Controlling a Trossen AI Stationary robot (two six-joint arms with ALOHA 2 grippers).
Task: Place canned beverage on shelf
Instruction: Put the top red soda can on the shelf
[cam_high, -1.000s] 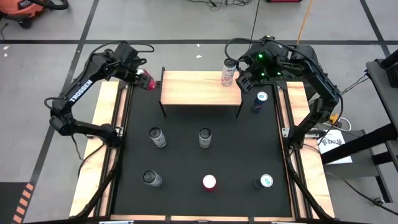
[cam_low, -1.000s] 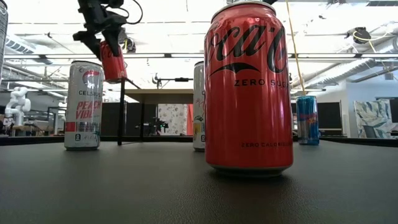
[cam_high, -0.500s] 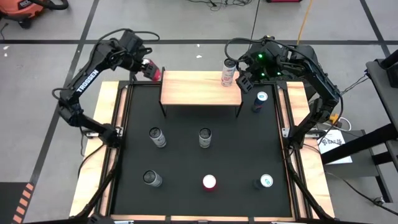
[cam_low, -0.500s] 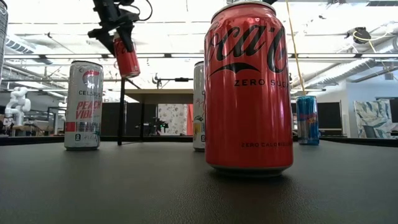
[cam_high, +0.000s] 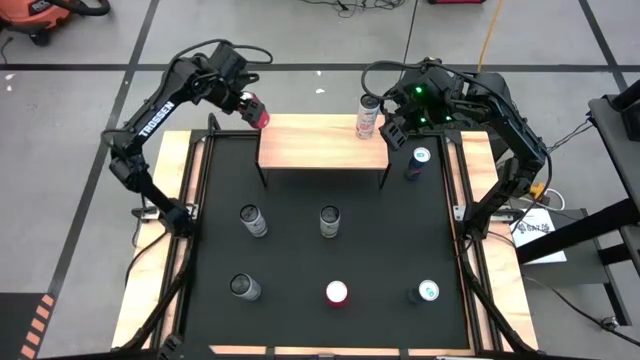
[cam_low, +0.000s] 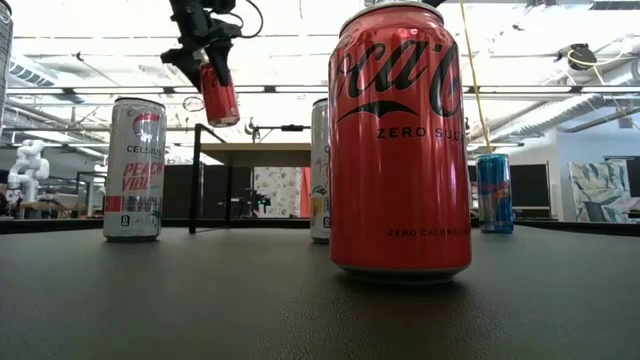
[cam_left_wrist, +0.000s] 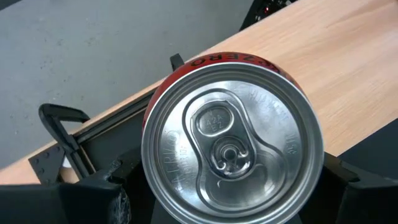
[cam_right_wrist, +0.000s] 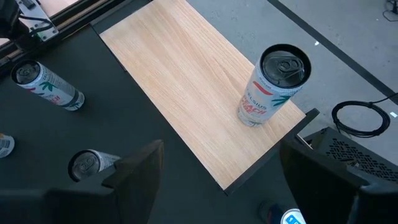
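A red canned beverage (cam_high: 258, 108) hangs tilted in the air over the far left corner of the shelf (cam_high: 322, 142), with my left gripper (cam_high: 245, 103) shut on it. The low view shows this can (cam_low: 219, 92) well above the shelf top. The left wrist view looks down on its silver lid (cam_left_wrist: 233, 137). A white can (cam_high: 369, 117) stands upright on the shelf's far right part. My right gripper (cam_high: 397, 128) hovers open just right of that can, holding nothing. My left gripper pinches the red can between its two fingers (cam_left_wrist: 93, 193), one on each side wall, near its upper end (cam_low: 208, 72). The fingers come from above, slanting down toward the shelf. The can hangs below them, tilted and lifted clear of everything.
Several cans stand on the black mat: two in the middle (cam_high: 252, 220) (cam_high: 329, 221), three in the near row (cam_high: 244, 287) (cam_high: 337, 293) (cam_high: 426, 292), and a blue one (cam_high: 417, 163) right of the shelf. A large red can (cam_low: 400, 140) fills the low view.
My left gripper has carried the red can up and toward the table's right and far edge, from beside the shelf's left end to over its far left corner. The can has stayed tilted in the hold.
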